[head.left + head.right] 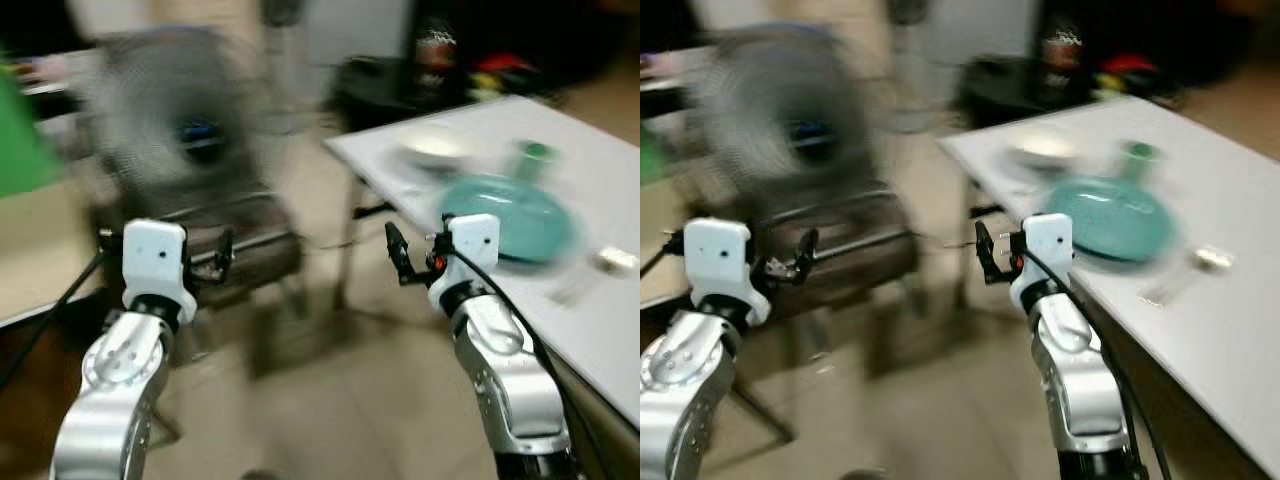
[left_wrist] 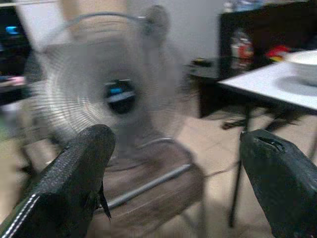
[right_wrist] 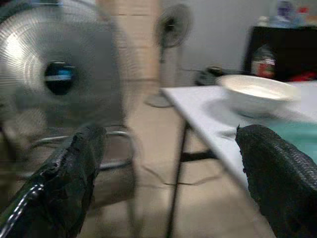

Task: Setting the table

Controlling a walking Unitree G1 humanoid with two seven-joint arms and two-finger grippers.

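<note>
Both grippers, left gripper (image 1: 215,258) and right gripper (image 1: 400,255), hang wide open and empty. The teal plate (image 1: 515,218) sits beyond the right jaws on the white table (image 1: 600,330); best to settle first, then reach.

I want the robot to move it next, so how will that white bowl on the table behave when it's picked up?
The white bowl looks rigid and probably ceramic, so likely breakable if dropped. Its smooth curved rim may slip between the right gripper's fingers. It looks wide and shallow on the table, so a push should slide it rather than tip it.
</note>
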